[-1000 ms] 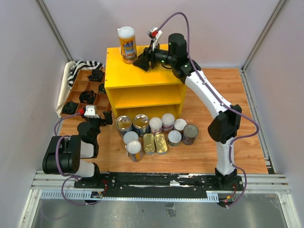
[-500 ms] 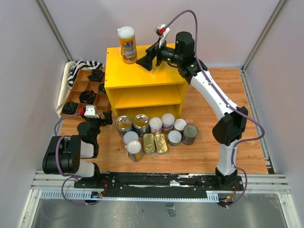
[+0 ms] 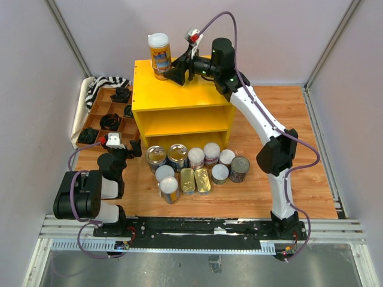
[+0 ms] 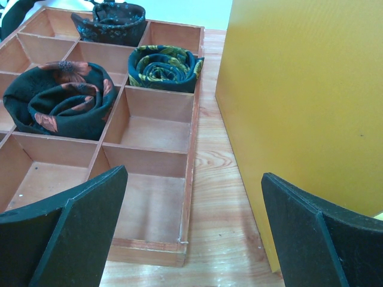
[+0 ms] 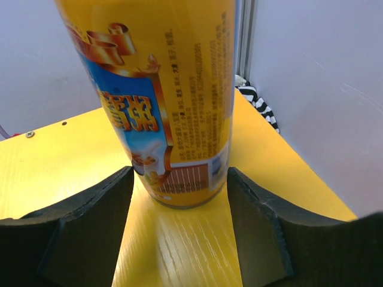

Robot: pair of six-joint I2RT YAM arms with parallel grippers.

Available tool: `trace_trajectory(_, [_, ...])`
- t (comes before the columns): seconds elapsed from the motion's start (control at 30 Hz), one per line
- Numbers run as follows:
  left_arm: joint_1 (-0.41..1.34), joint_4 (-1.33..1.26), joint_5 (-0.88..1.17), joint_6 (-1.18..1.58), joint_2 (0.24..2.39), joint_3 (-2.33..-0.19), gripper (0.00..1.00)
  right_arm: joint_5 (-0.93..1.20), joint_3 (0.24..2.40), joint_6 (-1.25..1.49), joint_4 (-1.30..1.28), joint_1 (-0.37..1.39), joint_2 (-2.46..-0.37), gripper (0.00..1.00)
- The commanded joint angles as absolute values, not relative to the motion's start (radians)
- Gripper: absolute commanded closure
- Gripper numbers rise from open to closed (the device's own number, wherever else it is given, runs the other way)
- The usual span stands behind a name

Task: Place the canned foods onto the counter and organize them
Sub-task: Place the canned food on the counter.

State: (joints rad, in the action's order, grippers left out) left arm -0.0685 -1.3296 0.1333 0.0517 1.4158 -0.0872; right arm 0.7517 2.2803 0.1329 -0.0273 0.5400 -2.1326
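A tall yellow-labelled can with a white lid (image 3: 160,56) (image 5: 167,89) stands upright at the back left of the flat top of the yellow counter (image 3: 179,98) (image 5: 60,161). My right gripper (image 3: 175,73) (image 5: 179,176) is just right of it, open, with a fingertip close on either side of the can's base. The other canned foods (image 3: 197,164) stand grouped on the floor in front of the counter, with two flat gold tins (image 3: 195,180) among them. My left gripper (image 3: 133,148) (image 4: 191,239) rests low beside the counter's left wall (image 4: 299,89), wide open and holding nothing.
A brown divided wooden tray (image 3: 96,110) (image 4: 191,149) holding rolled dark cloths (image 4: 60,104) lies left of the counter. A striped cloth (image 3: 105,84) is bunched behind it. The two shelves under the counter's top are open at the front. Grey walls enclose the workspace.
The right gripper let go of the tall can, drew back to the right with jaws wide, then came back left around its base with jaws narrower. The left arm has not moved.
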Motion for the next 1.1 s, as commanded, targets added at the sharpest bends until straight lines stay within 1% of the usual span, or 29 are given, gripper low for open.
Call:
trace_trajectory(0.0, [-0.064, -1.347, 0.137, 0.034, 1.422, -0.099, 0.00, 0.764, 2.338, 0.134, 0.007, 0.575, -2.154, 0.37])
trace_trajectory(0.2, [-0.064, -1.347, 0.138, 0.034, 1.422, -0.098, 0.00, 0.724, 2.353, 0.129, 0.006, 0.601, -2.171, 0.42])
trace_trajectory(0.63, [-0.064, -1.347, 0.137, 0.035, 1.423, -0.098, 0.00, 0.653, 2.422, 0.147, 0.002, 0.632, -2.233, 0.43])
trace_trajectory(0.8, [-0.064, -1.347, 0.138, 0.034, 1.422, -0.098, 0.00, 0.612, 2.433, 0.153, 0.003, 0.633, -2.248, 0.48])
trace_trajectory(1.07, [-0.064, -1.347, 0.137, 0.034, 1.422, -0.098, 0.00, 0.601, 2.471, 0.159, 0.003, 0.646, -2.285, 0.52])
